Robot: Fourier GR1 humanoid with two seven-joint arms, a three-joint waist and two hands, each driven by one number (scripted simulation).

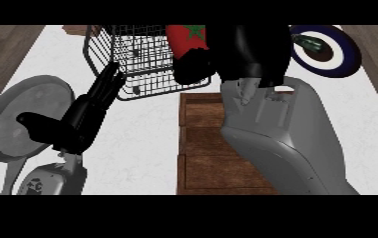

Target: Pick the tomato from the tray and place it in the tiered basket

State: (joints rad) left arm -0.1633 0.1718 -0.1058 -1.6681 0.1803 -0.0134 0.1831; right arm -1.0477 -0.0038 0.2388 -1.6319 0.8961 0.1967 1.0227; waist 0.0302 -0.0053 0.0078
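Tomato held over the edge of the wire basket

At the top middle of the frame, the right hand [240,52] has its fingers curled around the red tomato [186,38], just at the right rim of the tiered basket [136,67]. The wooden tray [203,147] lies below in the middle. The left hand [81,117] rests open at the left, fingers straight, near a grey frying pan [29,102]. A blue-rimmed plate [343,57] is at the upper right.

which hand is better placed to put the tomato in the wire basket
Right. The black right hand already holds the red tomato at the black wire tiered basket's rim; the open left hand rests lower.
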